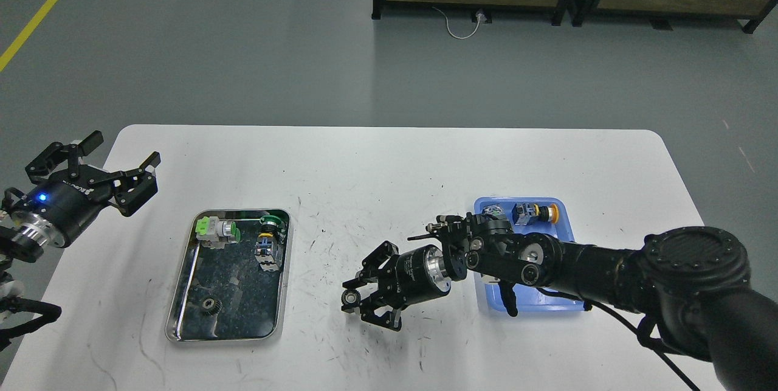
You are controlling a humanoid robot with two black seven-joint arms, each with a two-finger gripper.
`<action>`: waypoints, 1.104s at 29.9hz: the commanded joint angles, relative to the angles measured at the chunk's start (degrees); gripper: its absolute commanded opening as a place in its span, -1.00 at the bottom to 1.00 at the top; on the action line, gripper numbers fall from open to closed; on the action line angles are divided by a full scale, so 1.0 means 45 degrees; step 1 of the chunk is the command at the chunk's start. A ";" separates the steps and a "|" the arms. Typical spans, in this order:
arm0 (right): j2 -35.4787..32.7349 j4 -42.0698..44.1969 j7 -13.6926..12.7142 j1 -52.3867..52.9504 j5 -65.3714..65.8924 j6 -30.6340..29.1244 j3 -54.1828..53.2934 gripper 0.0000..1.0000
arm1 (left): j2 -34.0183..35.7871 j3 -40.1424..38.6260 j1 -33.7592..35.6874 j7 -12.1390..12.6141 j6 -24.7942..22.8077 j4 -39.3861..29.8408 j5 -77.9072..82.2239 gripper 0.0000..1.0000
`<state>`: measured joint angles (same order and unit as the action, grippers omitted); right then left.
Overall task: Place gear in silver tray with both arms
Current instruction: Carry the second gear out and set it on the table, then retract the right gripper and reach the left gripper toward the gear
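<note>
Head view, shiny silver tray [182,303], left tool [97,163] spread empty, right tool [358,303] gripping gear [349,299]

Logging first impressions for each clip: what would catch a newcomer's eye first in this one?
Most striking is the right arm reaching across the white table, its right gripper holding a small gear between the fingertips, between the blue tray and the silver tray. The silver tray at left already holds a dark gear and colourful switch parts. The left gripper hovers open at the table's left edge.
</note>
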<state>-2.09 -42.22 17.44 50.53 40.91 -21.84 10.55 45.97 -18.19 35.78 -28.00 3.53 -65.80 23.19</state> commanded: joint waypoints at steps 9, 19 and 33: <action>-0.0919 0.0007 -0.0009 -0.0116 -0.0438 0.0029 -0.0623 0.31 | 0.0018 0.0273 -0.0003 0.0000 -0.0160 -0.0065 0.0003 0.97; -0.5117 -0.0774 -0.0028 -0.0057 -0.1121 -0.0050 -0.2869 0.33 | 0.0058 0.0273 0.0037 0.0000 -0.0160 -0.1294 0.0703 0.96; -0.8968 -0.0872 -0.0165 -0.0155 -0.2626 0.0087 -0.5429 0.34 | -0.1640 0.2010 -0.0412 0.0000 0.0132 -0.2585 0.3166 0.96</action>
<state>-40.76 -46.23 16.76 49.84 30.11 -21.66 -13.11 40.71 -11.44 34.46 -28.00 3.59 -77.44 36.12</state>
